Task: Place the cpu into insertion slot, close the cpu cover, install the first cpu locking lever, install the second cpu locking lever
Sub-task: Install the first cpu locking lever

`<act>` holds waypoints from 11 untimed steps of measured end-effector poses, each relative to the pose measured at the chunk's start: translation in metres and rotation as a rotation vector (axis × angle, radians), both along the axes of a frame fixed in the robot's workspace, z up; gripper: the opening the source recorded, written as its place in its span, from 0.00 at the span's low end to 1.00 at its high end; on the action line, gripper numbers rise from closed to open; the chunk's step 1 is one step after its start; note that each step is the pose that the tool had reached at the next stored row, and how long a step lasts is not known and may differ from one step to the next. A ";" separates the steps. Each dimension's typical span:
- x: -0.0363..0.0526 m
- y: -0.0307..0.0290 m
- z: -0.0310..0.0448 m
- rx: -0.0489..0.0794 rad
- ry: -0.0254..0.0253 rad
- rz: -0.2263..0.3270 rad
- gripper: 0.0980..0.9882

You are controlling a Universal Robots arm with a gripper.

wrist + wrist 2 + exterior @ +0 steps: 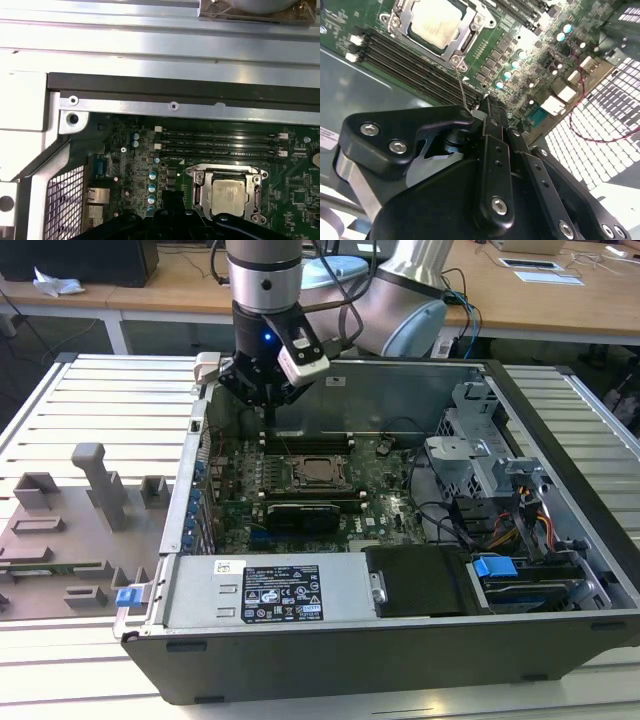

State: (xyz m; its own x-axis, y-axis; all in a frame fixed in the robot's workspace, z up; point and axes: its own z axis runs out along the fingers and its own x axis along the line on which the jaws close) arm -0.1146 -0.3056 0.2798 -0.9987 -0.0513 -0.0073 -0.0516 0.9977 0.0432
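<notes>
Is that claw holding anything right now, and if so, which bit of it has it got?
It seems so: the gripper pinches the thin wire locking lever by its free tip; the lever's other end sits at a corner of the cpu cover.

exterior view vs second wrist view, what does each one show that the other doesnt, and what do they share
Exterior view: the whole open computer case, its power supply, the drive bay with a blue tab, and a grey fixture tray at the exterior view's left.
Second wrist view: a thin locking lever rising from a corner of the cpu cover up to the gripper, plus the perforated case wall.
Both: the gripper, and the cpu seated under the closed cpu cover, beside the memory slots.
</notes>
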 end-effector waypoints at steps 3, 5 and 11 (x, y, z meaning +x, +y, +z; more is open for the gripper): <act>-0.0028 0.0045 -0.0058 0.000 -0.0001 0.000 0.01; -0.0049 0.0076 -0.0077 0.000 0.0001 0.000 0.01; -0.0052 0.0160 -0.0140 0.002 -0.0001 0.000 0.01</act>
